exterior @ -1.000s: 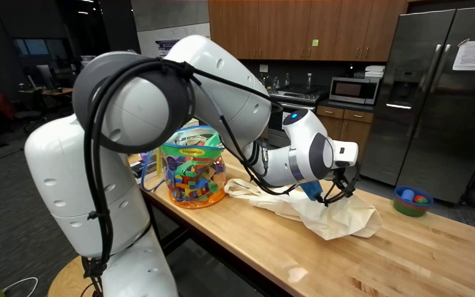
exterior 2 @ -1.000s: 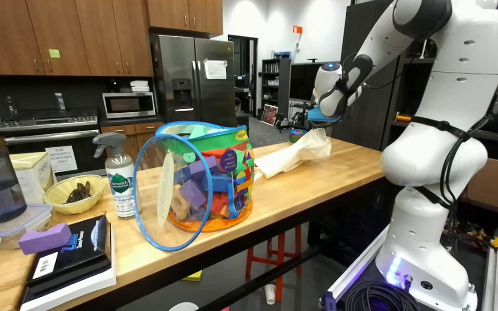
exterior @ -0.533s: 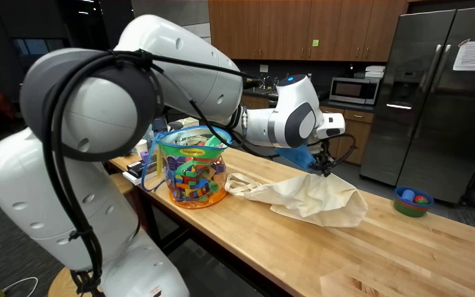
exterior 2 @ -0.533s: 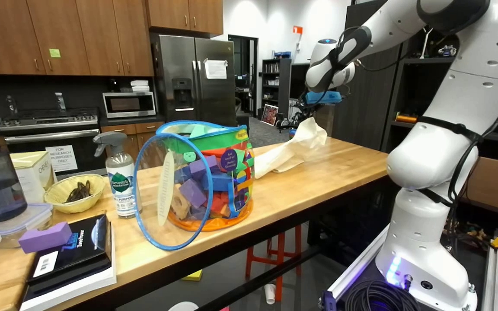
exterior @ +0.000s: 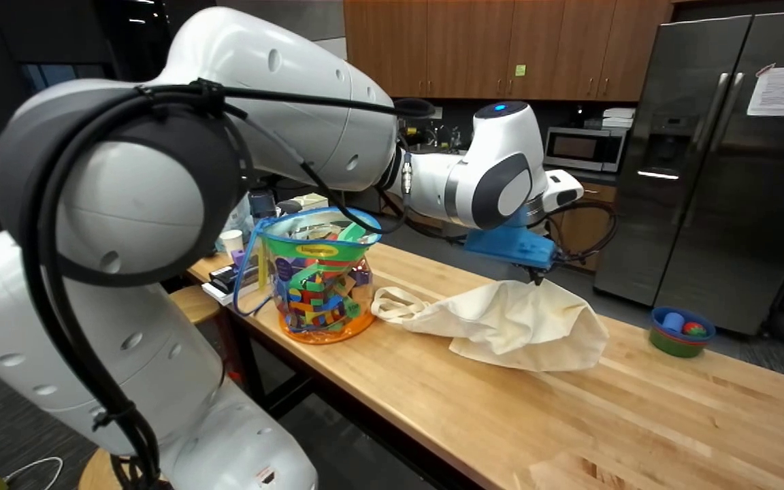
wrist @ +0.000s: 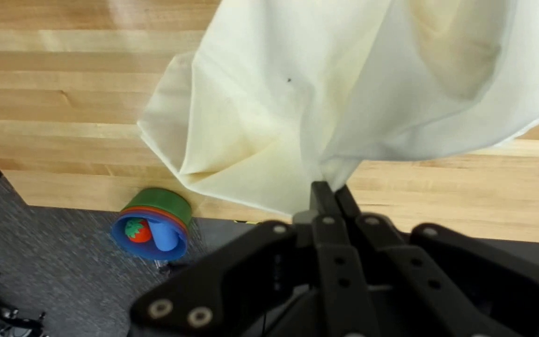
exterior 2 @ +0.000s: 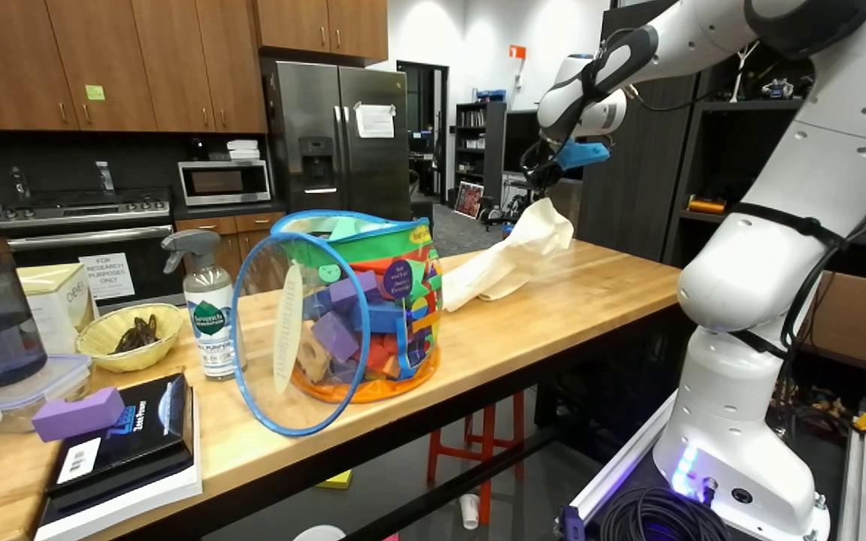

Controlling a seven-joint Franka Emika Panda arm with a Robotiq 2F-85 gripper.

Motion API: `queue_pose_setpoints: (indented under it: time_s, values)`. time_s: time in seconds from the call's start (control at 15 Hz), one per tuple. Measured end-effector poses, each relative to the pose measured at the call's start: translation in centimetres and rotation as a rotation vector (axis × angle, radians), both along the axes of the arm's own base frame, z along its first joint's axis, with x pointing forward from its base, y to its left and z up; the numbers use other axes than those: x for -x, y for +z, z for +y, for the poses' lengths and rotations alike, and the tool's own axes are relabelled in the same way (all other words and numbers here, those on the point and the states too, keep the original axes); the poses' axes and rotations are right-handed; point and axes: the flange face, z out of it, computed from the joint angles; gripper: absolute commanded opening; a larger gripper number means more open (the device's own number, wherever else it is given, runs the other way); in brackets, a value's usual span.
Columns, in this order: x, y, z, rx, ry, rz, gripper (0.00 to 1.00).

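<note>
While most of its folds lay on the wooden table (exterior: 446, 401), the cream cloth bag (wrist: 260, 126) stood peaked at one edge, and that peak was caught in the gripper (wrist: 332, 188). Its two black fingers were almost together, pinching a thin gather of fabric at their tips; creases fanned out from that point in the wrist view. Strap loops (exterior: 400, 304) lay on the table at the end of the bag away from the gripper, just beside a clear tub (exterior: 320, 279) of coloured blocks; I could not tell whether they touched it. That tub had an orange base, and its blue-rimmed lid (exterior 2: 288, 330) hung open and tilted. Past the bag's opposite end, near the table's edge, sat nested bowls (exterior: 681, 348), the blue one innermost, with a red strawberry (wrist: 142, 231) and a blue cylinder (wrist: 163, 235) inside. Over the bag reached the white arm (exterior: 337, 136), a blue part (exterior: 511, 246) fixed near its wrist. Beyond the tub, in an exterior view, were a spray bottle (exterior 2: 211, 323), a yellow basket (exterior 2: 98, 351) holding dark objects, and a purple block (exterior 2: 80, 415) resting on a black box (exterior 2: 132, 451). Behind everything stood a microwave (exterior: 584, 151) and a steel refrigerator (exterior: 725, 177).
</note>
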Motion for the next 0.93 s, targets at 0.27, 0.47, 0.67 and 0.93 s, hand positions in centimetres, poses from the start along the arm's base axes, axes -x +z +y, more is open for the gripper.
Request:
queue_pose_setpoints:
  time_s: [0.27, 0.47, 0.67, 0.93]
  values:
    - [-0.5, 1.5, 0.1, 0.007, 0.033, -0.024, 0.01]
    - [-1.2, 3.3, -0.1, 0.021, 0.036, -0.052, 0.01]
    - [-2.1, 5.4, -0.2, 0.038, 0.037, -0.084, 0.01]
    - [-3.6, 8.2, -0.3, 0.04, 0.025, -0.14, 0.01]
